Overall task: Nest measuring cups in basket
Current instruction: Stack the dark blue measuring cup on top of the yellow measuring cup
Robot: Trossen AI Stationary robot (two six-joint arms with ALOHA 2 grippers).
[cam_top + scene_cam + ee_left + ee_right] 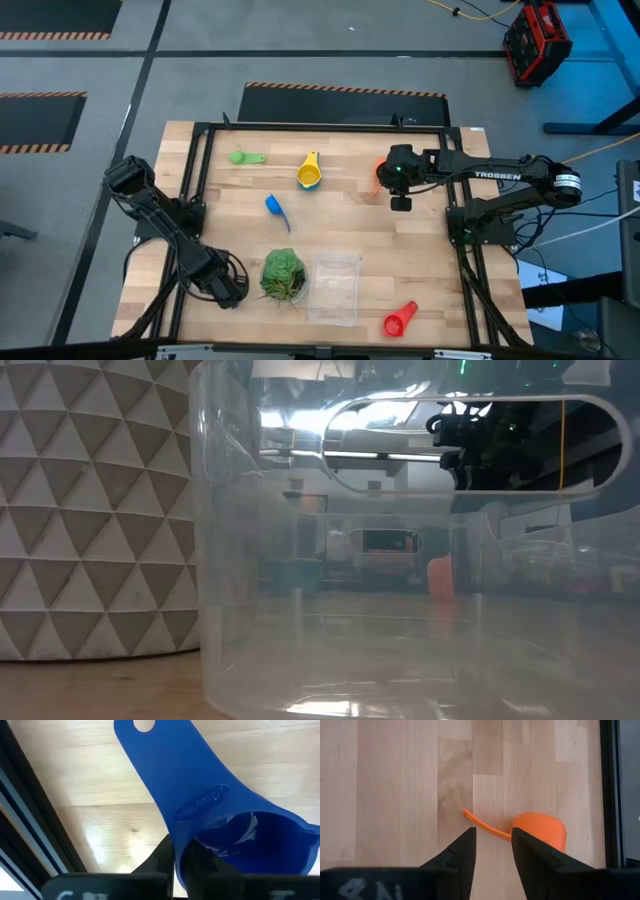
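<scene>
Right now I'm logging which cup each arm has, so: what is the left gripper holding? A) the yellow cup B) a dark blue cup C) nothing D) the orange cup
B: in the left wrist view the left gripper is shut on the rim of a dark blue cup, while the orange cup lies on the table under the open right gripper.

The leafy ball sits just left of the basket.

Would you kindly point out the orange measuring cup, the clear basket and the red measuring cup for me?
orange measuring cup (540, 830), right wrist view, on its bowl.
clear basket (335, 288), high view, on its bare floor.
red measuring cup (395, 324), high view, on its bowl.
</scene>
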